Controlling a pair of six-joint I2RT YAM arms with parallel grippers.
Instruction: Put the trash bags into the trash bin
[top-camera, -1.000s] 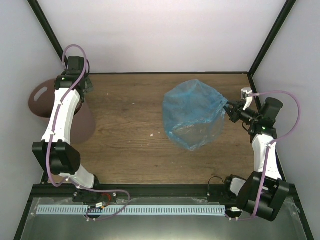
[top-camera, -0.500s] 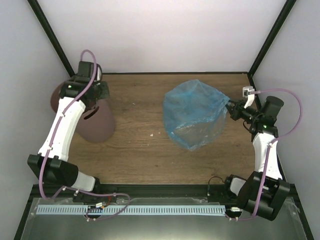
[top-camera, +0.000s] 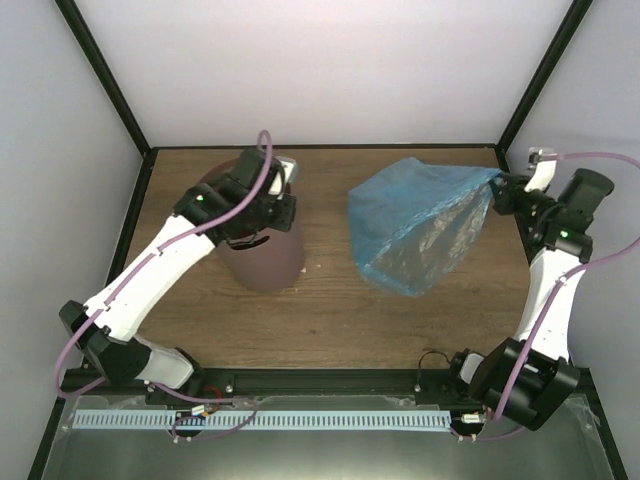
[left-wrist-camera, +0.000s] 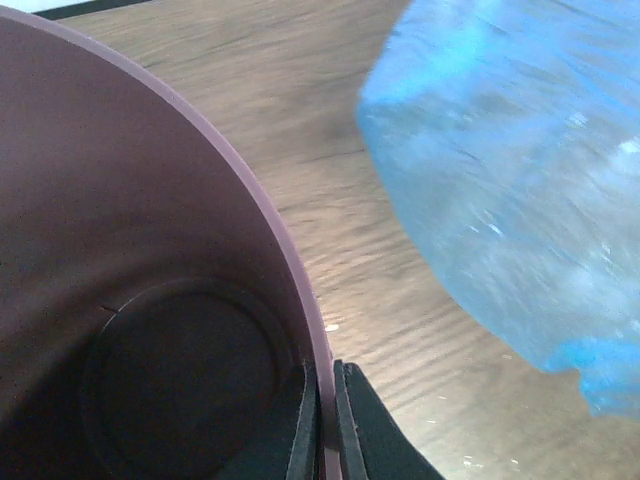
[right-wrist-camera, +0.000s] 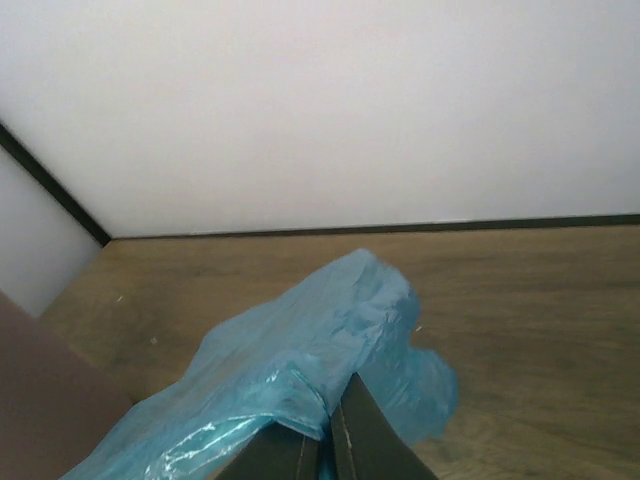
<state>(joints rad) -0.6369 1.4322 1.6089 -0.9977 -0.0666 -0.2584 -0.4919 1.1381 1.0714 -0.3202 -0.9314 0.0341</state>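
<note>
- Left wrist view: our left gripper (left-wrist-camera: 325, 390) is clamped on the trash bin (left-wrist-camera: 130, 200) rim, so it stands upright left of centre.
- Farther right, our right gripper (top-camera: 497, 186) pinches the light-blue trash bag (top-camera: 420, 225) by a corner, apart from the bin, probably to hoist it over.

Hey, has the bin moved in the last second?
Yes. The bin went right, from the table's left edge in toward its middle, the left gripper pinching its rim.
</note>
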